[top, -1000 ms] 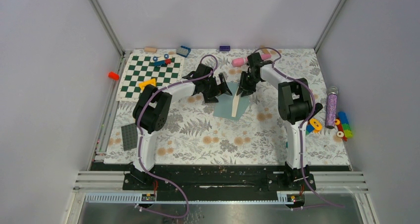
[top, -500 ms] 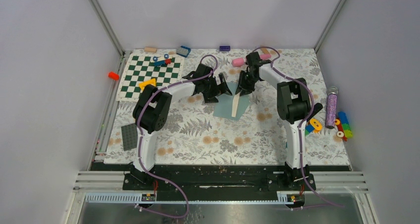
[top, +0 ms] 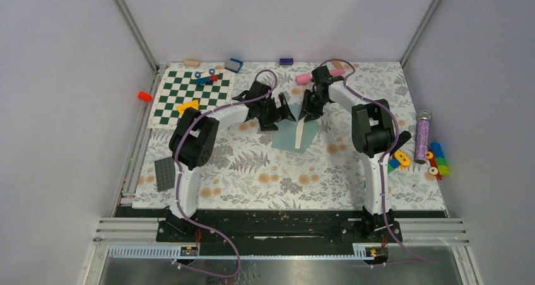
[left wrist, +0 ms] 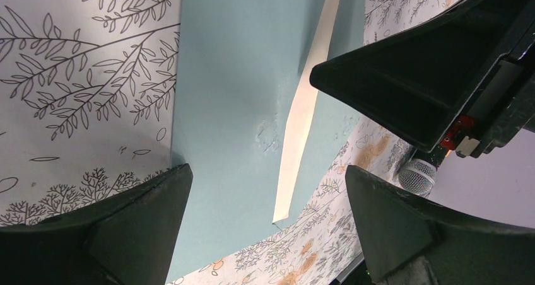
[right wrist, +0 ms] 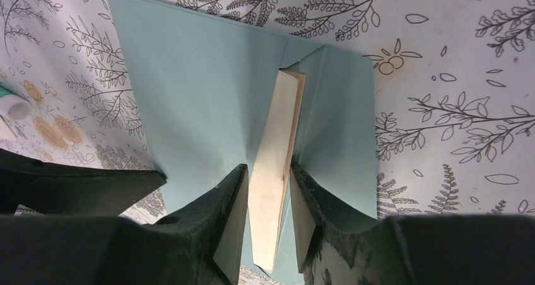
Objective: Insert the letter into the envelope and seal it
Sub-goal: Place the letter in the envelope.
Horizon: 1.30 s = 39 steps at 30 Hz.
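The teal envelope [top: 287, 139] lies flat mid-table on the floral mat. The cream letter [top: 301, 132], folded into a narrow strip, stands on edge over it. In the right wrist view the letter [right wrist: 274, 165] runs between my fingers, and its far end lies in plain view on top of the envelope [right wrist: 195, 96]. My right gripper [top: 310, 113] [right wrist: 268, 168] is shut on the letter. My left gripper [top: 284, 113] [left wrist: 265, 178] hangs open just above the envelope [left wrist: 233, 77], left of the letter [left wrist: 296, 133], with nothing between its fingers.
A green-and-white chequered board [top: 192, 96] with small toys lies at the far left. A dark studded plate [top: 164, 173] sits near the left edge. A pink cylinder [top: 304, 79] lies behind the right gripper. A purple tube [top: 421, 137] and coloured toys [top: 435, 162] lie at the right.
My right gripper has edged slightly to the left with the letter still in it. The left arm and the envelope have not moved.
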Available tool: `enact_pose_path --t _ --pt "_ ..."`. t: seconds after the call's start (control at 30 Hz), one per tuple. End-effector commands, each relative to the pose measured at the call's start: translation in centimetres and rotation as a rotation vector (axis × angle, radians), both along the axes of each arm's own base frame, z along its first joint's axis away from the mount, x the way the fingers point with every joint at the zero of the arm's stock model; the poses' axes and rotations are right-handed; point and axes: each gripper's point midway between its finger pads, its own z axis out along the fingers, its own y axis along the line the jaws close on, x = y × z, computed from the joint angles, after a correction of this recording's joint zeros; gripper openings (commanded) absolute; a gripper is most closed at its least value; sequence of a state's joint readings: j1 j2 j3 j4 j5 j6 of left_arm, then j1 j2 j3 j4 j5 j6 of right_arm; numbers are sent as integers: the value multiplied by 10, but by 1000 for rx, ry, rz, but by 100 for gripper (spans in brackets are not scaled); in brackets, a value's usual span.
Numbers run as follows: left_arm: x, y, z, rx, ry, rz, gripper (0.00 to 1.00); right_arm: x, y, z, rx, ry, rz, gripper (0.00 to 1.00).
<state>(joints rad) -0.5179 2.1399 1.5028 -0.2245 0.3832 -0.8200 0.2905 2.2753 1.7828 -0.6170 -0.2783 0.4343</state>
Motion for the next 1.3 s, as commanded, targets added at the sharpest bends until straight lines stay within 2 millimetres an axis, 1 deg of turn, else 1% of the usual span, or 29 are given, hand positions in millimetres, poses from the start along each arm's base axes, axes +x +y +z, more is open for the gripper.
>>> enact_pose_path --t 0.0,0.17,0.27,0.47,0.57,0.73,0.83,0.97,1.07,1.17,1.27 --pt "-11 26 -28 114 65 30 99 -5 3 9 -23 -7 33 38" --pt "-11 27 -27 112 66 33 99 -22 -3 15 -19 0 58 38" --pt "-11 27 -27 116 65 35 99 -30 -2 18 4 0 68 38" --pt "-10 28 -28 118 64 37 99 -41 1 22 32 1 76 38" --pt "-11 28 -29 119 68 38 99 -37 -1 23 20 -13 76 38" --pt "-11 27 -31 118 72 36 99 -26 3 27 31 -23 71 38" --pt "-11 27 -31 119 72 36 99 -15 1 33 28 -45 70 39" --pt "-9 28 -27 115 63 39 99 -3 -6 30 20 -44 52 39" --pt "-9 27 -27 113 66 37 99 1 -8 25 26 -31 42 39" --pt "-9 27 -28 114 69 37 99 4 -8 23 29 -33 43 39" --pt "-9 27 -29 115 72 38 99 7 -4 27 54 -27 52 39"
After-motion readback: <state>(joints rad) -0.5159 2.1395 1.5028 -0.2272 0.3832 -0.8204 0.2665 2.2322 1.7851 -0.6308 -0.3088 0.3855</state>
